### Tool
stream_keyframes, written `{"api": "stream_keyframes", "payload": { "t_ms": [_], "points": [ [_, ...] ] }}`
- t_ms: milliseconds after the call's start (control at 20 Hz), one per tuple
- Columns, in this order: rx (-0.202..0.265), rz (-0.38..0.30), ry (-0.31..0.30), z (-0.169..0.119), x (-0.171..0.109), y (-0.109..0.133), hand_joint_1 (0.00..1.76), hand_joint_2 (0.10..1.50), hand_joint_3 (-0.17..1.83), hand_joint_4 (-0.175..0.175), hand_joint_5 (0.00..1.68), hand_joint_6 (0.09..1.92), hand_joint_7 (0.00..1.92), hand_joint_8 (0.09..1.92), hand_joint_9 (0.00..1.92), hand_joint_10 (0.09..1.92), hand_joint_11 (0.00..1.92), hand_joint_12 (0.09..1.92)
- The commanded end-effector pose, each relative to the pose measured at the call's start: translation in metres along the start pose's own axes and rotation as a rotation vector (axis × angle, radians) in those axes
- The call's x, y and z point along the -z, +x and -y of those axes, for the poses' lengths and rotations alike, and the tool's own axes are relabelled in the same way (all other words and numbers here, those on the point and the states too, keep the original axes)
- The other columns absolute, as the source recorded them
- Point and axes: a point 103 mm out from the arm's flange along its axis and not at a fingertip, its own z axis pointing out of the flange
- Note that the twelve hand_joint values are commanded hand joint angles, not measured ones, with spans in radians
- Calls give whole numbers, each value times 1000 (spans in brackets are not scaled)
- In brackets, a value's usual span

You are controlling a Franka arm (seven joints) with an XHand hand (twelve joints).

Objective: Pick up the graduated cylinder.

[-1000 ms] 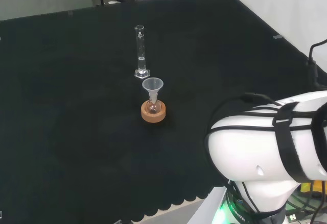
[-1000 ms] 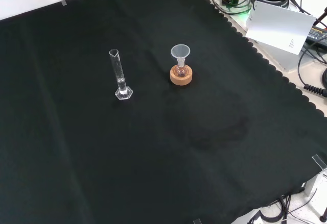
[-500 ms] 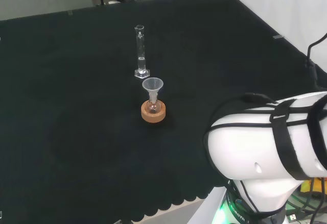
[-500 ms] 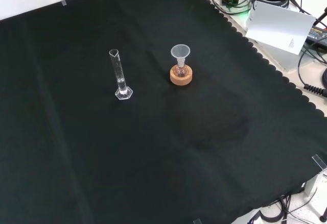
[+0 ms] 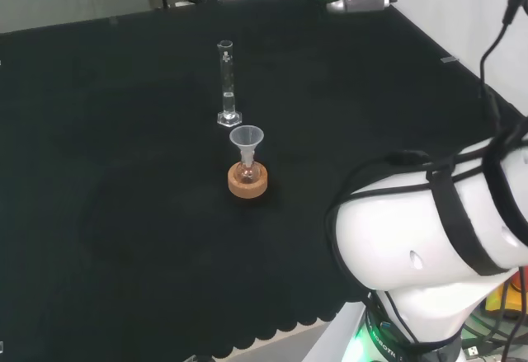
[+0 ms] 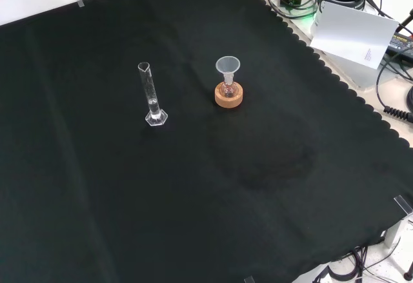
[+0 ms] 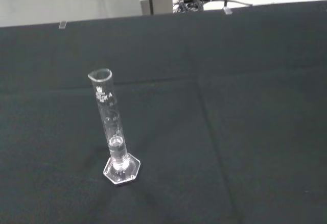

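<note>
Front view: graduated cylinder [image 6: 151,96] upright, mouth upward; robot hand's state impossible to tell.

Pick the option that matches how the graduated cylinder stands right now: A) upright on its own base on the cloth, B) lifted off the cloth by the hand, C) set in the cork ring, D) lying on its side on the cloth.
A: the graduated cylinder stands upright on its hexagonal base on the black cloth, apart from the cork ring that holds the funnel-topped flask.

Arm link [image 5: 429,230]: glossy white, rounded shell; black cables and black straps banded across it.
</note>
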Motion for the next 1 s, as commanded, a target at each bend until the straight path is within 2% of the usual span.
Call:
{"api": "stream_keyframes", "payload": {
  "t_ms": [50,250,450,1000],
  "points": [
    [57,-89,28,-71,-74,-10,295,1122,279,-33,209,87,61,575,262,692,175,1376],
    [78,-126,62,-96,-113,-9,310,1111,277,-35,217,87,61,580,268,689,181,1371],
    [98,-146,85,-109,-141,-3,320,1104,277,-36,224,87,58,583,258,682,167,1365],
    [173,-179,62,-124,-185,9,398,1043,266,-38,266,87,133,630,333,690,184,1368]
  ]
}}
